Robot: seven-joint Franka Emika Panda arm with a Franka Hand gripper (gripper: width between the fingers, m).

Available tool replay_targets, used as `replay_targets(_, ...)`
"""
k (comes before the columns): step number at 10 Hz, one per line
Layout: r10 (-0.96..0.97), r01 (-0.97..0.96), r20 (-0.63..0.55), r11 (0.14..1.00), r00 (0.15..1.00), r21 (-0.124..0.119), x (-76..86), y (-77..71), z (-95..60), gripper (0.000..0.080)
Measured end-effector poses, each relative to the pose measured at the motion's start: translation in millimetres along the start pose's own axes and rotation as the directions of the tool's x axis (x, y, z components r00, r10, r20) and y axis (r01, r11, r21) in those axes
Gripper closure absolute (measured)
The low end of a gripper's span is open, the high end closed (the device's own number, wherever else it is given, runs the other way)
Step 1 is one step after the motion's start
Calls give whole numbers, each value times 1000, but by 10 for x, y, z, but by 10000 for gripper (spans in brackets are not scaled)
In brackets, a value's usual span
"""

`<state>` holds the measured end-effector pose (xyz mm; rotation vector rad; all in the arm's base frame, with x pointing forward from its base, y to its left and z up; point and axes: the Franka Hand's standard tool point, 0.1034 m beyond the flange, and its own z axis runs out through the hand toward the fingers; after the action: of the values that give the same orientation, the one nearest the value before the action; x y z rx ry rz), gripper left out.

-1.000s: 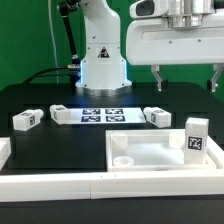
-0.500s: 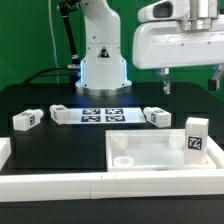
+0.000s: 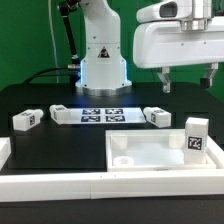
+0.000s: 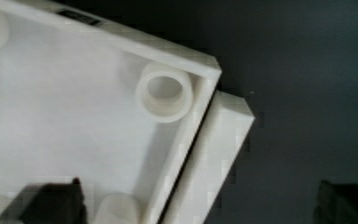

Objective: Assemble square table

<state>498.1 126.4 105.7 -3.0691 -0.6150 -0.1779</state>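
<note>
The white square tabletop (image 3: pixel 150 152) lies tray-like near the front, rim up, with a round socket (image 3: pixel 121 160) showing inside. One tagged leg (image 3: pixel 195 137) stands upright at its right side in the exterior view. Three more legs lie on the black table: one (image 3: pixel 26 120) at the exterior view's left, one (image 3: pixel 61 113) beside the marker board, one (image 3: pixel 156 116) behind the tabletop. My gripper (image 3: pixel 187 80) hangs high above the tabletop's right part, open and holding nothing. The wrist view looks down on the tabletop (image 4: pixel 69 110), a corner socket (image 4: pixel 163 88), and my gripper (image 4: pixel 202 203).
The marker board (image 3: pixel 100 115) lies in front of the robot base (image 3: pixel 101 55). Long white border bars run along the front (image 3: pixel 90 187) and at the exterior view's left (image 3: pixel 4 150). In the wrist view a white bar (image 4: pixel 229 135) lies along the tabletop's rim.
My gripper has kept about the same height and shifted slightly. Its jaws stay open. No part has moved.
</note>
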Motion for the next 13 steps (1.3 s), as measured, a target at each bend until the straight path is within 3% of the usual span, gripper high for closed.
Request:
replay_targets(2, -104, 105, 90, 995, 991, 0, -343, -85, 339, 151)
replay_targets(4, -114, 115, 150, 993, 982, 4, -651, -164, 473, 151)
replay_targets(6, -106, 105, 187, 994, 977, 15, -663, -180, 467, 151)
replay_targets(8, -41, 32, 366, 999, 930, 31, -778, -255, 471, 151)
replay_targets(10, 29, -35, 572, 999, 820, -1, -978, -375, 524, 151)
replay_targets(12, 55, -47, 639, 998, 767, -29, -1079, -350, 639, 151)
replay_targets(13, 58, -53, 696, 998, 716, -29, -1158, -346, 603, 151)
